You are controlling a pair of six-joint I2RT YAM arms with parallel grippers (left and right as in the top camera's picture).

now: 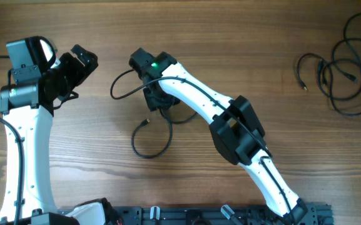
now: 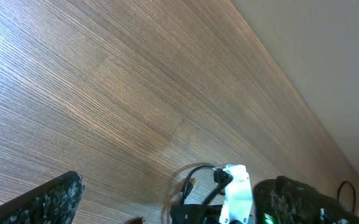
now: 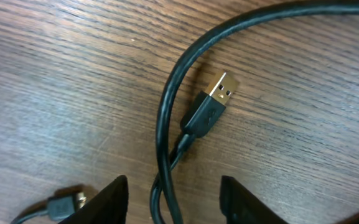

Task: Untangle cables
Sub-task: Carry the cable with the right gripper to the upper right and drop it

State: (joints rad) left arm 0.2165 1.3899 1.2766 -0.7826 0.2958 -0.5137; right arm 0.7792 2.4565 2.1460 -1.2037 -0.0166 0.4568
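A thin black cable (image 1: 150, 156) lies in loose loops at the table's middle, and its gold USB plug (image 3: 213, 102) rests flat on the wood. My right gripper (image 3: 173, 182) stands open astride two crossing strands of this cable (image 3: 165, 143), with both fingers clear of them. From overhead the right gripper (image 1: 157, 103) is down over the loops. A small connector (image 3: 64, 205) lies just outside its left finger. My left gripper (image 1: 86, 59) is open and empty, to the left of the cable. Its wrist view looks past wide-set fingers (image 2: 48, 202) to the right arm (image 2: 235, 193).
Further black cables (image 1: 343, 69) lie in tangled loops at the far right of the table. The arms' bases and a black rail (image 1: 230, 215) run along the front edge. The table's far edge (image 2: 291, 81) meets a pale wall.
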